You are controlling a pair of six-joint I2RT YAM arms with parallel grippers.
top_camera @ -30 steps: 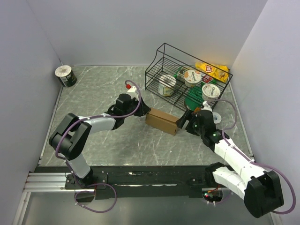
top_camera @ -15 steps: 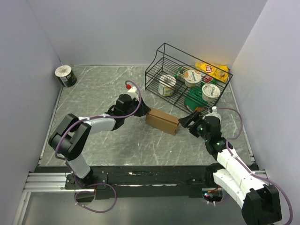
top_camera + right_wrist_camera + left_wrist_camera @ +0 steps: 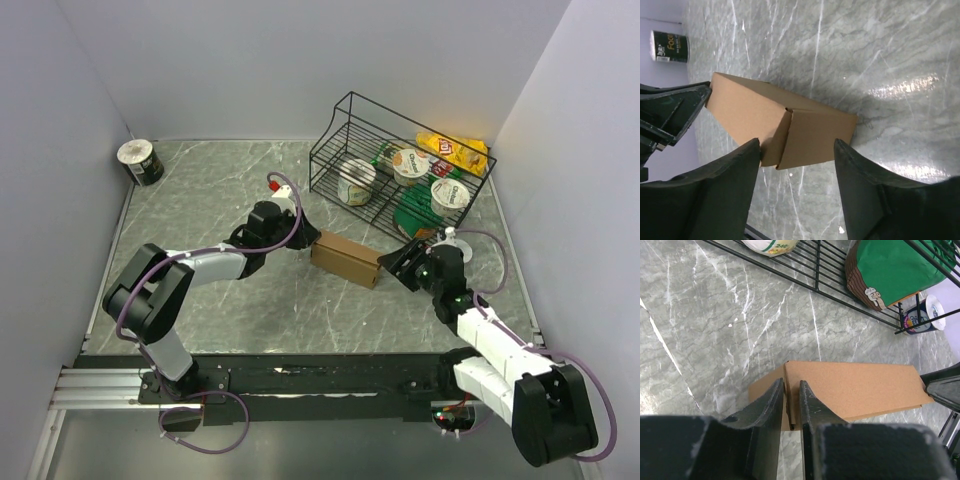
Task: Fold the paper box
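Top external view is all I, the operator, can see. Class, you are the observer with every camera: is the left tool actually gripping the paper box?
Observer: It appears so. The left wrist view shows the left tool nearly closed, pinching a thin upright cardboard edge at one end of the paper box.
Operator: And the right tool?
Observer: Its wrist view shows the right tool with jaws wide apart, straddling the box's other end. I cannot tell whether either finger touches it.
Operator: Does the box look closed?
Observer: From the right wrist, the faces shown are closed, with one flap's edge running down the side that faces the camera.
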